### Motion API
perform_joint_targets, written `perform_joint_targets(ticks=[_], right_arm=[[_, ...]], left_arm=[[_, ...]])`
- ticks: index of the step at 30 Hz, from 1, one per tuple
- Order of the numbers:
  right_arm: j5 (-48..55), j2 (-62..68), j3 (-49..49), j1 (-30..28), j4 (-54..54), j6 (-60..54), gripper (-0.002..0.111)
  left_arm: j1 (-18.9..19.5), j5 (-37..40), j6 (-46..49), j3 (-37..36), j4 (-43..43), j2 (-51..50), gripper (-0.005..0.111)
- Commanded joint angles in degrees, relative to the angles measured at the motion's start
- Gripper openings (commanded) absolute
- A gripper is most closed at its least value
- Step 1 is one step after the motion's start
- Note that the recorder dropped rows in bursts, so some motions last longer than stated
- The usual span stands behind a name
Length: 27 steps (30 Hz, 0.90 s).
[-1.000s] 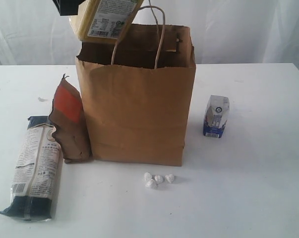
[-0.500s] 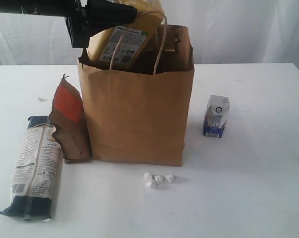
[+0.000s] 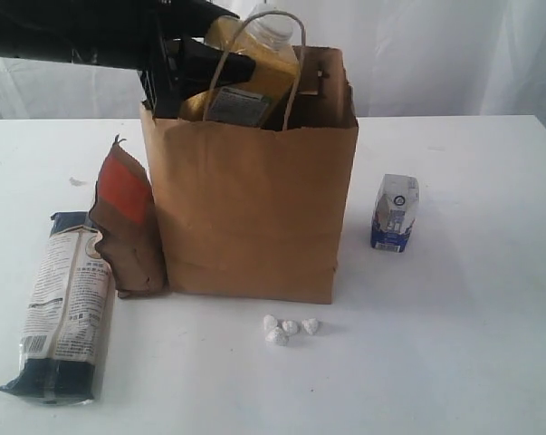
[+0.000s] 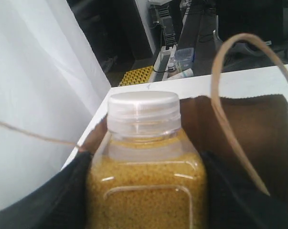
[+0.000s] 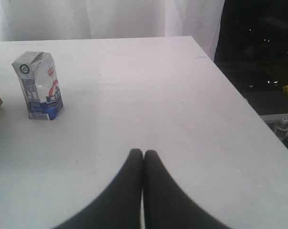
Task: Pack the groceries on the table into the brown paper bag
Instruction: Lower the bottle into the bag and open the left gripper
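- The long noodle packet (image 3: 64, 304) is seen lying flat on the table (image 3: 454, 344) at the far left.
- The brown-red pouch (image 3: 126, 227) is stood upright just beside it, leaning against the left wall of the brown paper bag (image 3: 254, 208).
- The left gripper (image 4: 144, 195) is closed partway around the yellow-grain bottle (image 3: 254, 63), with one black finger (image 4: 58, 200) pressed to each side of its body.
- The bottle is held tilted in the mouth of the bag, its lower part below the rim and its white cap (image 4: 143, 106) above it.
- The tiny white lumps (image 3: 289, 330) are clustered on the table just in front of the bag.
- The small blue-white carton (image 3: 395, 213) is stood upright to the right of the bag, apart from it.
- The right gripper (image 5: 143, 155) is held over bare tabletop with its jaws pressed together, nothing being gripped.
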<state>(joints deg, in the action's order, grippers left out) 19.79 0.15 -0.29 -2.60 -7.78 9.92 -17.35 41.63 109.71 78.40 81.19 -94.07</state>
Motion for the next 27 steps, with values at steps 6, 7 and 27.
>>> perform_joint_targets(ticks=[6, 7, 27], right_arm=[[-0.5, -0.1, 0.3, 0.2, -0.3, 0.4, 0.000], [-0.5, -0.1, 0.3, 0.2, -0.3, 0.4, 0.000], [-0.5, -0.1, 0.3, 0.2, -0.3, 0.4, 0.000]], left_arm=[[0.0, -0.5, -5.2, 0.9, 2.3, 0.0, 0.073], [0.0, -0.8, -5.6, 0.9, 2.3, -0.3, 0.080], [0.0, 0.2, -11.2, 0.9, 2.2, -0.3, 0.097]])
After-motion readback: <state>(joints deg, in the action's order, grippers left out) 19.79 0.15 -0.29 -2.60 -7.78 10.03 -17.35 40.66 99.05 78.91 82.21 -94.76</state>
